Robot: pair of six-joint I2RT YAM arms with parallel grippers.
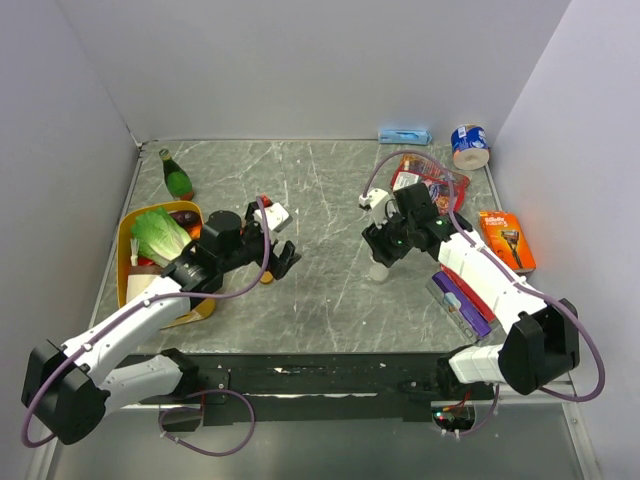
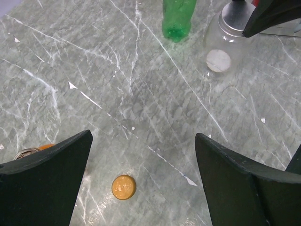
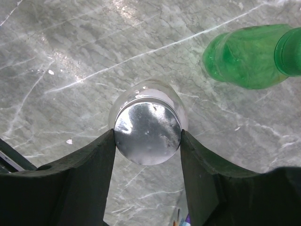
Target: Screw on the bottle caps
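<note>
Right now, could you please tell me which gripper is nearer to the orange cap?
Left. The left gripper hovers open over the orange cap; the right gripper sits far off, opening around the clear bottle.

The right tool (image 1: 381,254) sits on top of the upright clear bottle (image 1: 379,271).

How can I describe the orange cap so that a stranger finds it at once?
On the grey marble table, find the left hand. Between its open fingers you see the orange cap, flat on the stone. It is a small orange disc, while the green bottle beyond is far bigger.
</note>
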